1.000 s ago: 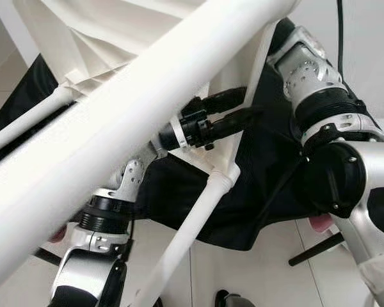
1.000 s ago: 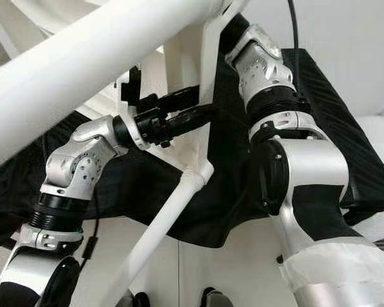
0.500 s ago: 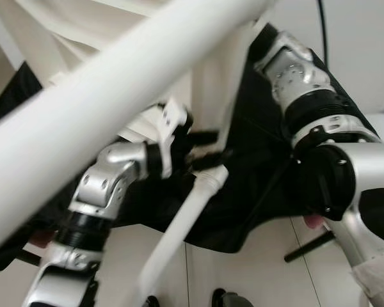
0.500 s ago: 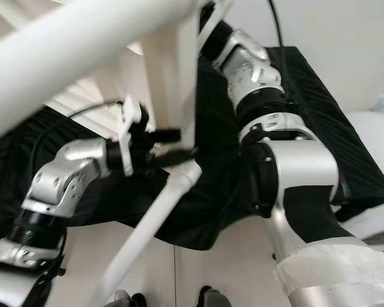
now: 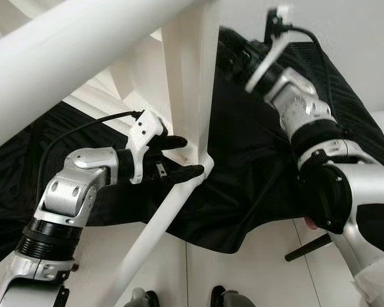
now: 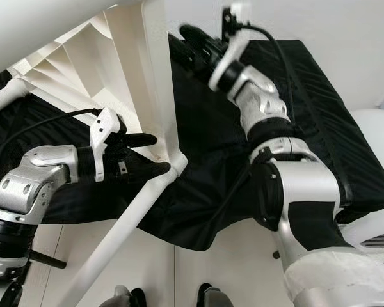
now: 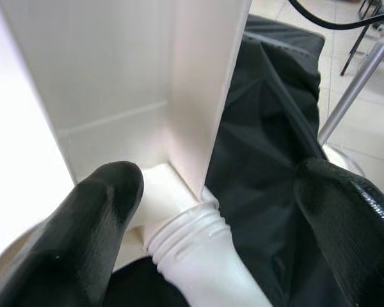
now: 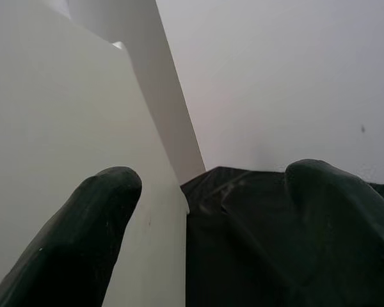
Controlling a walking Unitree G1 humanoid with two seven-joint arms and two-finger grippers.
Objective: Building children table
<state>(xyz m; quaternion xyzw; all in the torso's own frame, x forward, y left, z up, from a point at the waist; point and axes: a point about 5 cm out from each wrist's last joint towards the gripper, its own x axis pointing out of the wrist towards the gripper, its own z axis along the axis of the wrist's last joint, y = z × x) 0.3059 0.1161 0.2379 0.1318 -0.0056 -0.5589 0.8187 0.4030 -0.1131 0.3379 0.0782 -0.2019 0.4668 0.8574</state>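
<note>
Your left gripper (image 5: 179,157) sits at about 9 o'clock from the joint where a white tube leg (image 5: 160,220) meets the table frame (image 5: 185,83), its two black fingers (image 7: 93,224) spread wide on either side of the leg's ribbed end. I judge that placement is meant to steady or seat the leg in its socket; no finger can be confirmed as pressing on it. Your right gripper (image 6: 195,45) is up at roughly 1 o'clock, beside the upright white panel of the frame, fingers (image 8: 96,217) parted wide with the panel edge between them, not clamped, moving down and away from the frame over the black cloth. The frame rests on a black cloth (image 5: 256,160) that covers the surface behind, probably there to protect the parts. Count what you have: two grippers, both spread; one leg clearly at the joint running down toward 7 o'clock; one thick white tube (image 5: 70,57) crossing close to the camera at 10 o'clock; and one thinner tube (image 6: 0,96) at the far left. Whether the leg is fully seated cannot be told.
</note>
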